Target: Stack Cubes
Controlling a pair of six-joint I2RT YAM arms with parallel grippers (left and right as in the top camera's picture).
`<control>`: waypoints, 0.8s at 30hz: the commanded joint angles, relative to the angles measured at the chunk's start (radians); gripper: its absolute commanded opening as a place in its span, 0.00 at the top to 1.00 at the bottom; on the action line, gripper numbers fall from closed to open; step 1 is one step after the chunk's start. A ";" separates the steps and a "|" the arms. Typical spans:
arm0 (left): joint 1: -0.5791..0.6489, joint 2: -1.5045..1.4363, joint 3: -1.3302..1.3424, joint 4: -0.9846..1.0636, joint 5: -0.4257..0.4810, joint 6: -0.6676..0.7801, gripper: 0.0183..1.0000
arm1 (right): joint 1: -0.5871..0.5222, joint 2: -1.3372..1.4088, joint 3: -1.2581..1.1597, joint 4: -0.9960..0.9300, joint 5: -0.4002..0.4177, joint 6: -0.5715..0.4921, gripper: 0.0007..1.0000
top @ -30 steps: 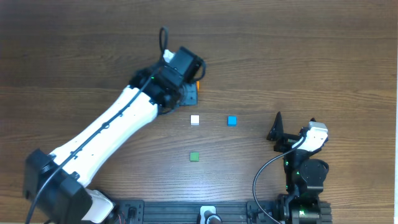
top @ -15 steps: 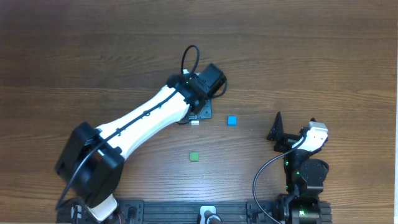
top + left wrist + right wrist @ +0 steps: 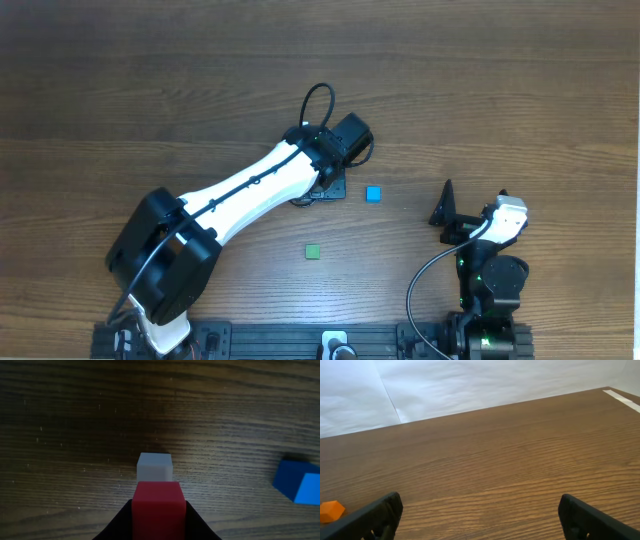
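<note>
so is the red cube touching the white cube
Cannot tell. In the left wrist view the red cube overlaps the white cube, hiding any gap.

The top camera looked straight down on the worktop (image 3: 120, 80) from well above, with the arm bases along its lower edge. The left wrist camera hung close over the wood, facing down past the left pincer (image 3: 158, 522), and shared the blue cube (image 3: 297, 482) with the top view. The right wrist camera sat low, looking nearly level across the worktop past the right pincer (image 3: 480, 520) toward a white backdrop (image 3: 470, 385).
</note>
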 commanded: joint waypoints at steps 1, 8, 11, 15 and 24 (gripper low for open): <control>-0.002 0.035 0.009 -0.001 -0.019 -0.029 0.98 | 0.000 -0.003 -0.007 -0.001 -0.005 -0.002 0.01; -0.002 0.056 0.009 -0.001 -0.019 -0.033 0.98 | 0.000 -0.003 -0.007 -0.002 -0.005 -0.002 0.01; -0.002 0.056 0.009 0.001 -0.019 -0.035 0.97 | 0.000 -0.003 -0.007 -0.001 -0.005 -0.002 0.01; -0.002 0.056 0.009 0.003 -0.024 -0.041 0.97 | 0.000 -0.003 -0.007 -0.002 -0.005 -0.002 0.01; -0.002 0.056 0.009 0.004 -0.042 -0.055 0.97 | 0.000 -0.003 -0.007 -0.002 -0.005 -0.002 0.01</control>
